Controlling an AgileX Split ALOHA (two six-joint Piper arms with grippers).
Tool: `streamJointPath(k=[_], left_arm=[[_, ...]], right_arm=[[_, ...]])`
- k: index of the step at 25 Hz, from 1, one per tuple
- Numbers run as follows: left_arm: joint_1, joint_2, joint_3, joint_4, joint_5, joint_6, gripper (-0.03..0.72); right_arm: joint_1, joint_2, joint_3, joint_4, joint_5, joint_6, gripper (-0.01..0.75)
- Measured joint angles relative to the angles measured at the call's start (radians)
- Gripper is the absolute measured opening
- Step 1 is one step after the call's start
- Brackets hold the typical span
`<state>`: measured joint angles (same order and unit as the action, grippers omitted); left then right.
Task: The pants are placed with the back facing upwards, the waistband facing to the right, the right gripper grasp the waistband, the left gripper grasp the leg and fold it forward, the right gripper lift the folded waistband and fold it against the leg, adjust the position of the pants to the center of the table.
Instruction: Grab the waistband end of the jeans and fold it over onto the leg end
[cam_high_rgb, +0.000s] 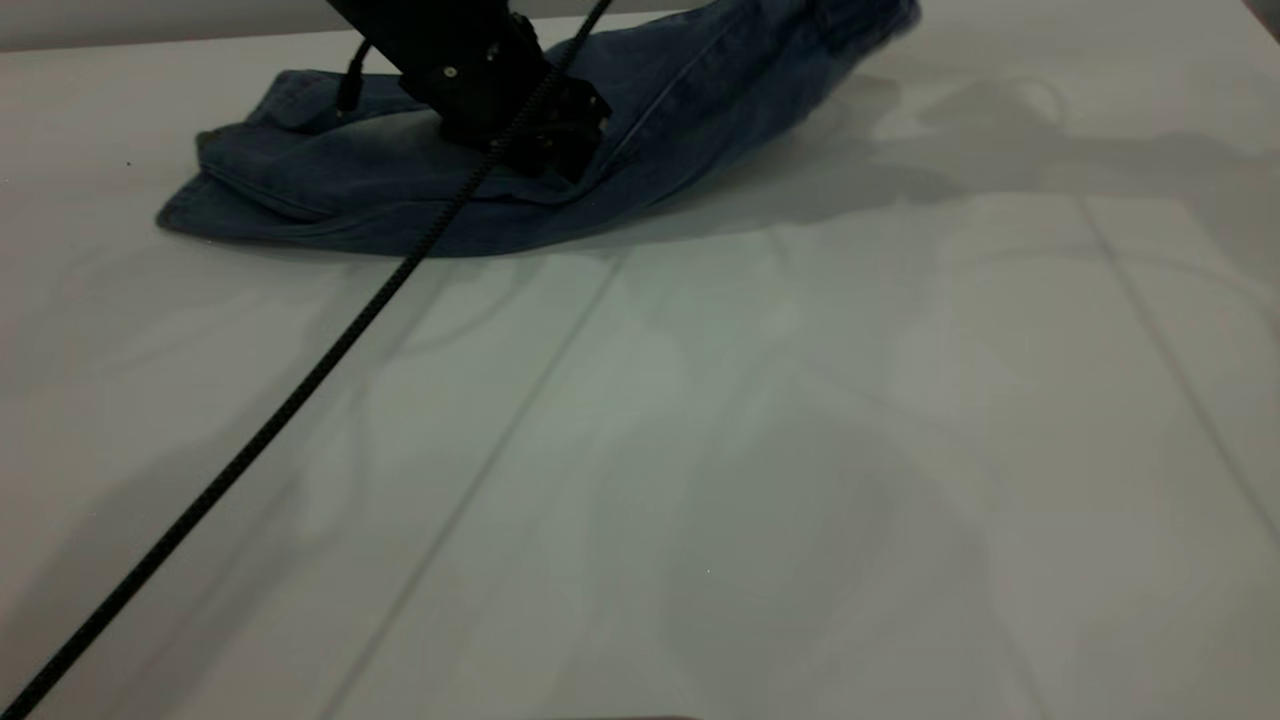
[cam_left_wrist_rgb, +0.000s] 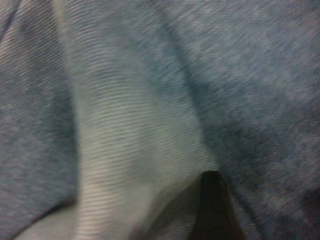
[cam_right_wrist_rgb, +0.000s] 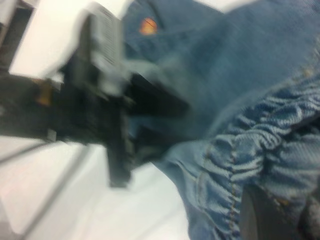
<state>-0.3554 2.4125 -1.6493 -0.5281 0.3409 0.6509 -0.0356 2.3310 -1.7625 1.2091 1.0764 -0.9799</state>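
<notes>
A braided cable (cam_high_rgb: 300, 390) crosses the bare tabletop (cam_high_rgb: 760, 450) up to the left pincer (cam_high_rgb: 545, 150), pressed open on the pants (cam_high_rgb: 330, 190) at the far edge. The right pincer is closed on the waistband.

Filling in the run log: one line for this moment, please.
pants: bunched, far table edge | left gripper: down on denim | right gripper: at waistband

Exterior: low over the tabletop (cam_high_rgb: 700, 450), looking across toward the pants (cam_high_rgb: 330, 200) at its far edge. Left wrist: pressed close against denim, filling the frame. Right wrist: near the gathered waistband, facing the left end effector (cam_right_wrist_rgb: 165, 125); pants shared by all.
</notes>
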Motion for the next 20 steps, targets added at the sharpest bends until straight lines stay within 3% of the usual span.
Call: streamJointPath(k=[5,9,14,20], left_arm=[[-0.064,0.001,-0.023,-0.013,0.007,0.000,0.451],[-0.074,-0.015,-0.057,0.030,0.098,-0.007,0.451],[0.014,-0.112,-0.077,0.193,0.236,-0.122,0.451],[0.153,-0.147,-0.084,0.377,0.305,-0.276,0.451]], right_arm=[[0.001,-0.021,-0.120,-0.015,0.068,0.070,0.050],[0.001,-0.024,-0.186,-0.015,0.114,0.097,0.050],[0.029,-0.026,-0.244,-0.091,0.102,0.119,0.050],[0.138,-0.028,-0.280,-0.261,0.022,0.195,0.050]])
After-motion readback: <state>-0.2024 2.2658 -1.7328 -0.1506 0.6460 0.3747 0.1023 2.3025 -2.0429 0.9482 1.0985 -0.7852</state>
